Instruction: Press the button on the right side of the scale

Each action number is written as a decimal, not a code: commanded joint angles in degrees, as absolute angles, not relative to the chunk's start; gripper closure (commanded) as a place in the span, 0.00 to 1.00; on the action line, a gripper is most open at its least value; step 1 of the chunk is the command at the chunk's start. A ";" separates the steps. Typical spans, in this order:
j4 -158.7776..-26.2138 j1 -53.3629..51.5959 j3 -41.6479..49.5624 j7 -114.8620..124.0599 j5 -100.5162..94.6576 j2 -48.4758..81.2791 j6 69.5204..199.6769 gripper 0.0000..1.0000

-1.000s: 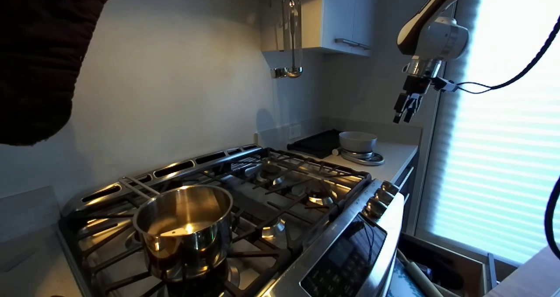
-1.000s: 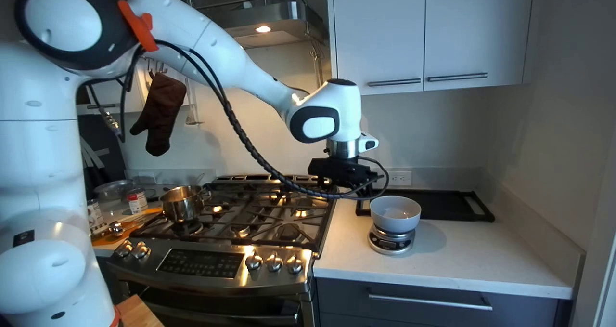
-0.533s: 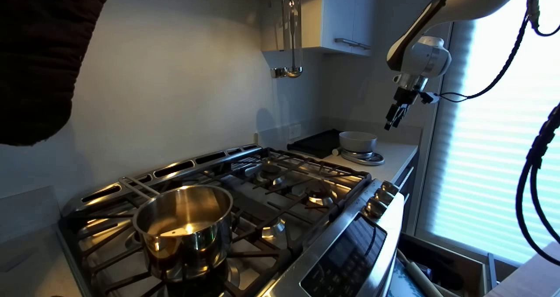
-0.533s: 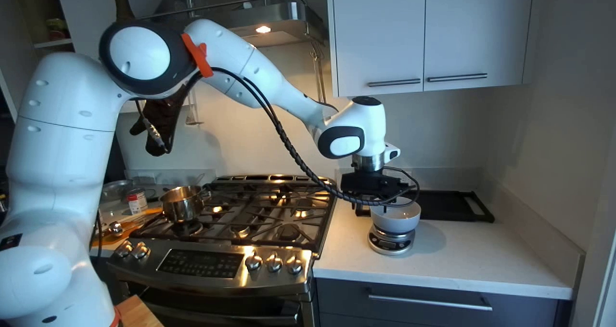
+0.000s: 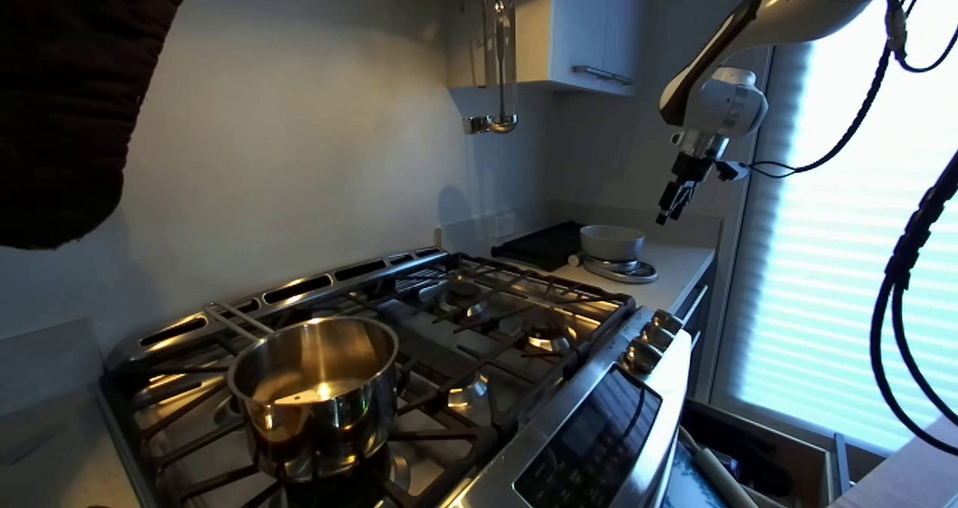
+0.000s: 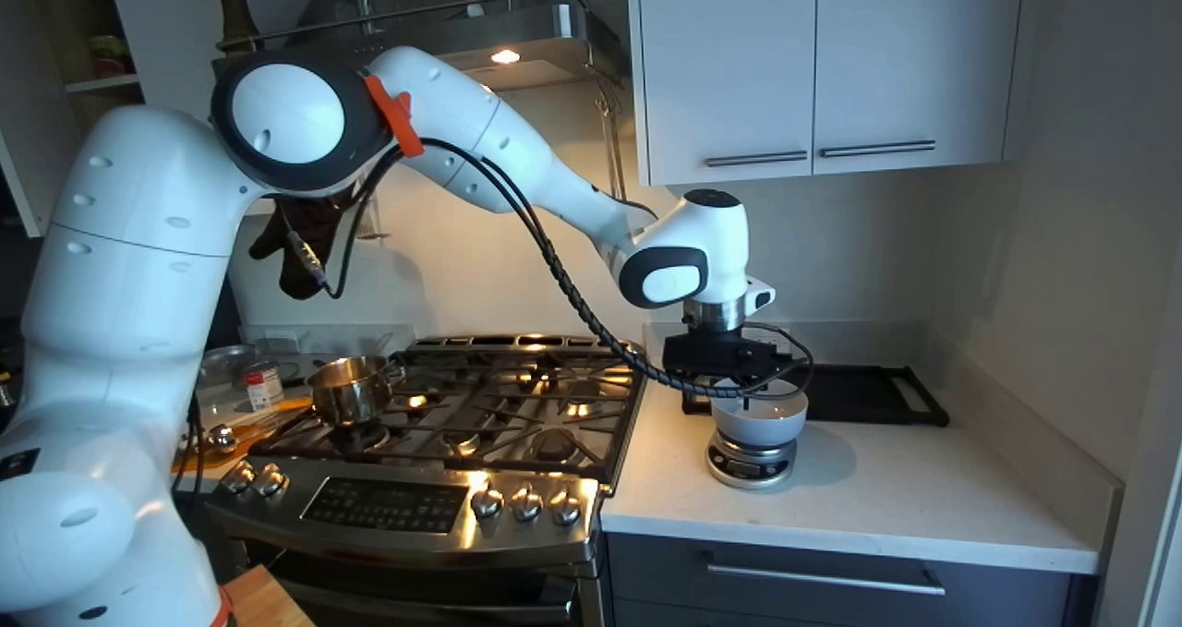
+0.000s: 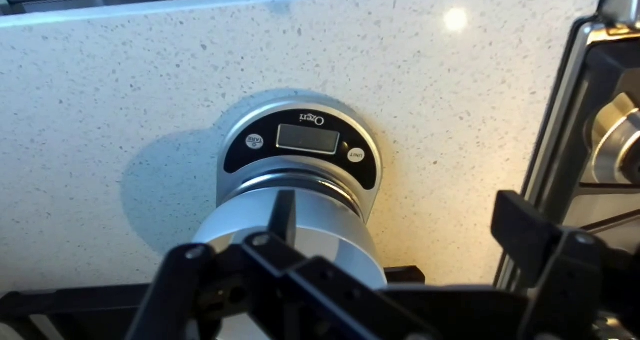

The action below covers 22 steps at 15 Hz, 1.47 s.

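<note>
A round silver scale with a black front panel stands on the counter, with a white bowl on top. Both also show in the other exterior view as the scale and bowl. In the wrist view the scale's lettering is upside down: the TARE button is left of the display and the UNIT button is right of it. My gripper is open and empty, raised above the counter. In the wrist view one finger overlaps the bowl; the other is near the stove edge.
A black tray lies behind the bowl. The stove with a steel pot is beside the counter. Wall cabinets hang above. Cables hang along the arm.
In an exterior view the arm has moved right and lower, bringing the gripper from beside the bowl to over it. Over the last half second it moved only slightly. Scale and bowl have not moved.
</note>
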<state>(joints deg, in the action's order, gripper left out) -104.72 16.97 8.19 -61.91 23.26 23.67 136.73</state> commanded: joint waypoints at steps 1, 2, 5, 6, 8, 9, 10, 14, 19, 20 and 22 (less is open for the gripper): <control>-104.19 19.06 5.86 -61.67 22.22 24.31 137.19 0.00; -103.77 19.84 5.02 -63.24 23.23 24.99 137.56 0.00; -102.45 22.24 3.30 -66.90 24.71 26.82 136.96 0.00; -101.99 23.15 2.70 -68.24 25.52 27.53 137.37 0.00; -100.59 25.35 1.28 -71.72 27.58 29.29 137.31 0.26; -99.75 26.41 0.57 -73.44 28.82 30.37 137.02 0.32; -99.06 27.43 -0.19 -75.26 30.21 31.29 136.83 0.42; -96.47 30.16 -2.29 -80.69 34.70 35.49 138.22 0.72; -92.18 31.02 -2.90 -81.97 37.08 41.12 139.67 1.00; -91.37 31.16 -3.15 -82.00 37.47 42.03 139.99 1.00; -89.61 31.66 -3.98 -82.18 38.49 43.70 140.81 1.00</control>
<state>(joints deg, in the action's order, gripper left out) -93.27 29.99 -2.08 -80.22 36.02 40.21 139.59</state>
